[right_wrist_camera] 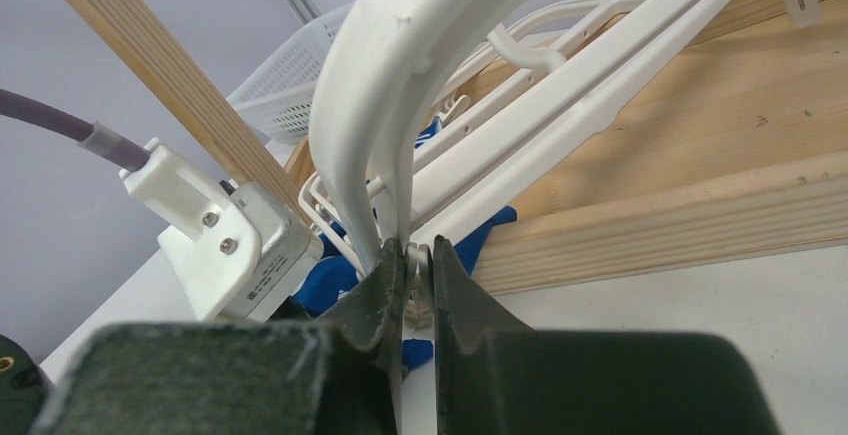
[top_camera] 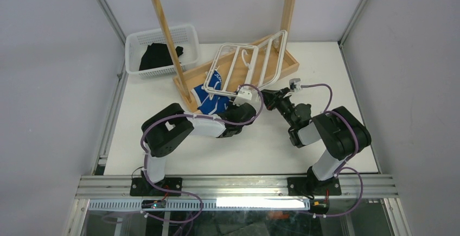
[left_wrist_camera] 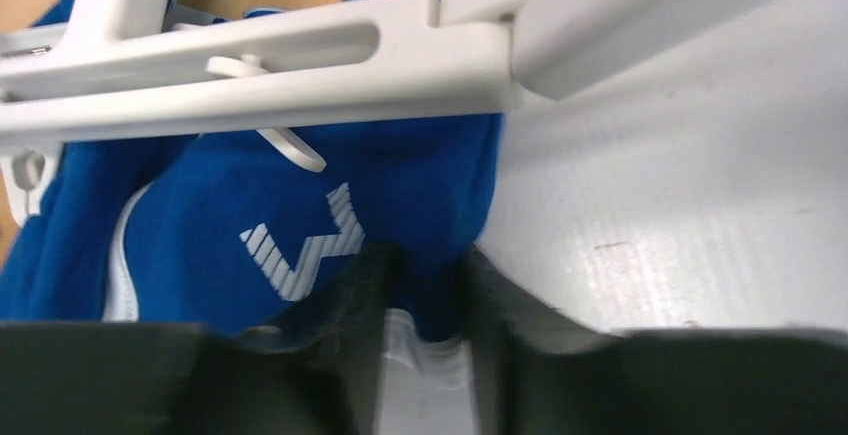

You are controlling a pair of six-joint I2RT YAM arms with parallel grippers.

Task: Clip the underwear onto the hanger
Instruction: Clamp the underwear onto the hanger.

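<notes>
The blue underwear (top_camera: pixel 211 103) lies on the wooden base, over its front edge, partly under the white hanger (top_camera: pixel 247 68). The hanger leans tilted over the base. My left gripper (top_camera: pixel 242 107) is closing on a fold of the underwear (left_wrist_camera: pixel 300 205), just below a hanger bar (left_wrist_camera: pixel 300 65). My left gripper's (left_wrist_camera: pixel 432 290) jaws are closing around the blue cloth. My right gripper (top_camera: pixel 269 96) is shut on a small white clip (right_wrist_camera: pixel 418 260) at the hanger's near corner (right_wrist_camera: pixel 400 55). My right gripper (right_wrist_camera: pixel 418 270) has blue cloth (right_wrist_camera: pixel 330 280) showing behind it.
A tall wooden rack (top_camera: pixel 168 35) stands on a wooden base (top_camera: pixel 287 62) at the back. A white basket (top_camera: pixel 135 43) holding a black garment (top_camera: pixel 160 54) sits at the back left. The left wrist camera housing (right_wrist_camera: pixel 230 235) is close beside my right fingers.
</notes>
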